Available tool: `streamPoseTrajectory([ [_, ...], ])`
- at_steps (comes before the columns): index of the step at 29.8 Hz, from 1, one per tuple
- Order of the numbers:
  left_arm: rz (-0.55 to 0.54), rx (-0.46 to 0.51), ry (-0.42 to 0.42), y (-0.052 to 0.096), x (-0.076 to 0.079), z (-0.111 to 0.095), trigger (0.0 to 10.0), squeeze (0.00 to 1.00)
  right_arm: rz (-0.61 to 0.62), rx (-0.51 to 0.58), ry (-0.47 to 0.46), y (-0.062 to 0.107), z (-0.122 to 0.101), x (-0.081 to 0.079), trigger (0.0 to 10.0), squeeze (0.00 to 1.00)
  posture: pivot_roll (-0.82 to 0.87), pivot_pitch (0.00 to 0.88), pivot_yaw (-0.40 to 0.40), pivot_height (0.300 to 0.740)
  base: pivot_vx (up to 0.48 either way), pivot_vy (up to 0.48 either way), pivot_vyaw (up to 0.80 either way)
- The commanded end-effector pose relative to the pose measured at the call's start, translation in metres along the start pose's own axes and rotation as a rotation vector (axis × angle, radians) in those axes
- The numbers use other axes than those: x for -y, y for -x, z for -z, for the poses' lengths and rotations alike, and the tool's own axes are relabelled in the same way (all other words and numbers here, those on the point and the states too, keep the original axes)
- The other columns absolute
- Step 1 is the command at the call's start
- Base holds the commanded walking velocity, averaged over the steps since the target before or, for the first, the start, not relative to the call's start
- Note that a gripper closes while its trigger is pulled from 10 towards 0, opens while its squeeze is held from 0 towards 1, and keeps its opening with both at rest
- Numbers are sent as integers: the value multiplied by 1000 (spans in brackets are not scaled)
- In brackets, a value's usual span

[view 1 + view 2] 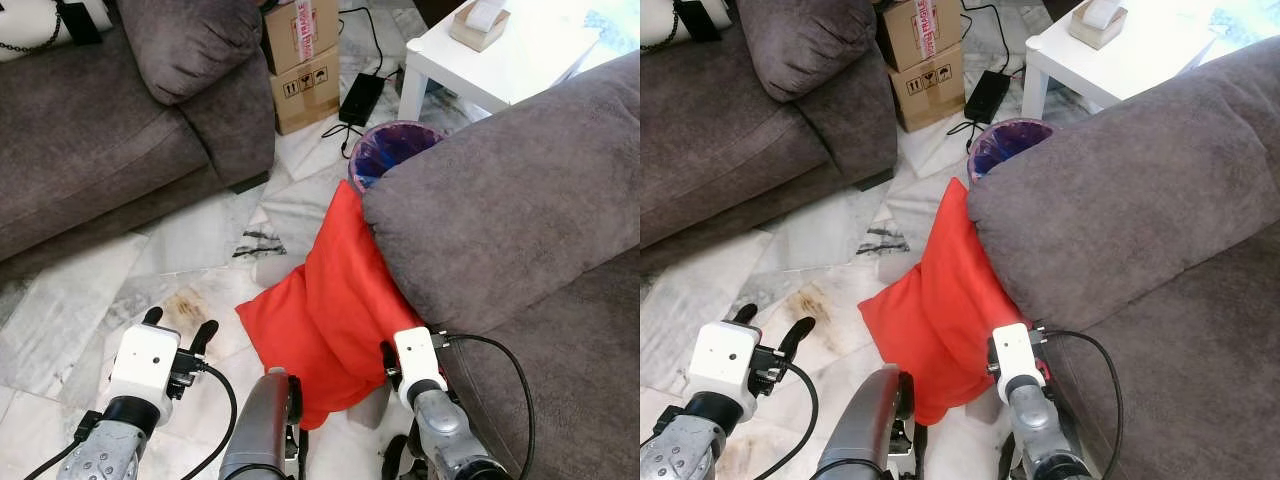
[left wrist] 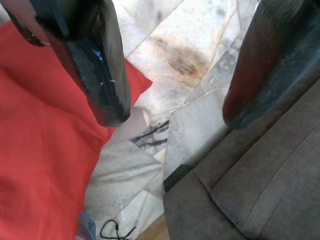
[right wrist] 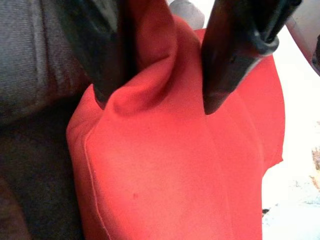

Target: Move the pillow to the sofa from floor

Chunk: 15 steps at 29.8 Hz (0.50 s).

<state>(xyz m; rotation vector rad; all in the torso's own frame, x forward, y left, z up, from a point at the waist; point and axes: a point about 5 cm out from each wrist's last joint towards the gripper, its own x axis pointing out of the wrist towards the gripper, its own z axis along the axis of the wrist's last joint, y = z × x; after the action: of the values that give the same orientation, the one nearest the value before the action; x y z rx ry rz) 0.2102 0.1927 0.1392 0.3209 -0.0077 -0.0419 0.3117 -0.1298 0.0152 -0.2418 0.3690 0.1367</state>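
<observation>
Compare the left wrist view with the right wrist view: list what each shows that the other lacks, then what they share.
Left wrist view alone: the left gripper with fingers spread wide over the marble floor, a dark stain on a tile, and the other grey sofa's base.

Right wrist view alone: the right gripper open around a raised fold of cloth, with the sofa arm beside it.

Both: the red pillow, which leans against that sofa arm in the head views.

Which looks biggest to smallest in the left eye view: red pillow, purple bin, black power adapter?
1. red pillow
2. purple bin, partly hidden by the sofa arm
3. black power adapter
</observation>
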Motion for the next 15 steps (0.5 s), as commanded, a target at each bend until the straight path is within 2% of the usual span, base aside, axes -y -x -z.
streamPoseTrajectory([
  [1, 9, -43, -23, 5, -1, 7, 10000, 0, -28, -47, -12, 5, 12, -11, 0, 0, 388, 493, 131, 624, 0, 0, 0],
  [15, 23, -51, -16, 3, 1, 8, 10000, 0, -44, -58, -42, 6, 16, -14, 0, 0, 383, 485, 134, 624, 0, 0, 0],
])
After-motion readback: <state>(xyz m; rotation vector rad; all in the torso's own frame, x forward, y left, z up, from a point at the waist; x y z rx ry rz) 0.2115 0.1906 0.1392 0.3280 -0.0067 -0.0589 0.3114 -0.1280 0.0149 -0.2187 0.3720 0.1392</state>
